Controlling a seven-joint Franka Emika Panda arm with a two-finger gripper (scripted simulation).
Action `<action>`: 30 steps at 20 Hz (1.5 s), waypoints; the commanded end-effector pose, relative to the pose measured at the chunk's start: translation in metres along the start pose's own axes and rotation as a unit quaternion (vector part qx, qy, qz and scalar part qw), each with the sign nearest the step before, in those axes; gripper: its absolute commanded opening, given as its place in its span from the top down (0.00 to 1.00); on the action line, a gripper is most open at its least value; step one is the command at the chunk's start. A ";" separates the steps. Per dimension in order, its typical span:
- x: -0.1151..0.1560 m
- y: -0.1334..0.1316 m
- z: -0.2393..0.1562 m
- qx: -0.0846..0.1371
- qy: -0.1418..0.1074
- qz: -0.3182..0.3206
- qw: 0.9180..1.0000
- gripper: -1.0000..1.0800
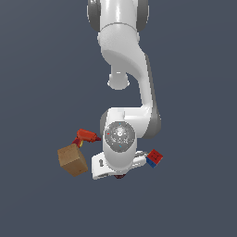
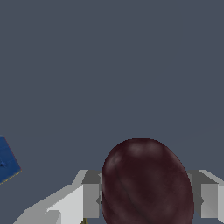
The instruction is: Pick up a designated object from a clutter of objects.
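The maroon ball [image 2: 146,183] sits between the two fingers [image 2: 89,200] of the gripper [image 2: 146,199], which press against its sides and hold it. In the exterior view the arm hides nearly all of the ball, leaving a dark sliver [image 1: 120,176] under the gripper [image 1: 118,173]. That view alone shows the tan box [image 1: 72,160] and red drill toy [image 1: 86,136] beside the ball toward the exterior view's left, while the red-blue cube [image 1: 154,158] on the opposite side appears in the wrist view only as a blue corner [image 2: 6,161].

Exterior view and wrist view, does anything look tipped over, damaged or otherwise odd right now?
Nothing looks damaged or spilled. The tan box sits tilted on an edge beside the red drill toy, which suits a loose pile. The dark maroon ball sits between the gripper fingers, looking whole.
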State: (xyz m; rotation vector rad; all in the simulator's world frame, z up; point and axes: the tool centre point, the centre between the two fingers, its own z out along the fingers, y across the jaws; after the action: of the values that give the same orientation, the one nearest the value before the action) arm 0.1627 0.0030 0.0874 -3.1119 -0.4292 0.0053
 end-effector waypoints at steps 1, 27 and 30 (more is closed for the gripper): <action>0.002 -0.015 -0.025 0.000 0.001 0.000 1.000 1.00; 0.022 -0.155 -0.253 -0.001 0.001 0.000 1.000 1.00; 0.024 -0.160 -0.262 0.000 0.002 0.000 1.000 1.00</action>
State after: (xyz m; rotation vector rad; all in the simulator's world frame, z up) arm 0.1431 0.1613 0.3445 -3.1117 -0.4318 -0.0005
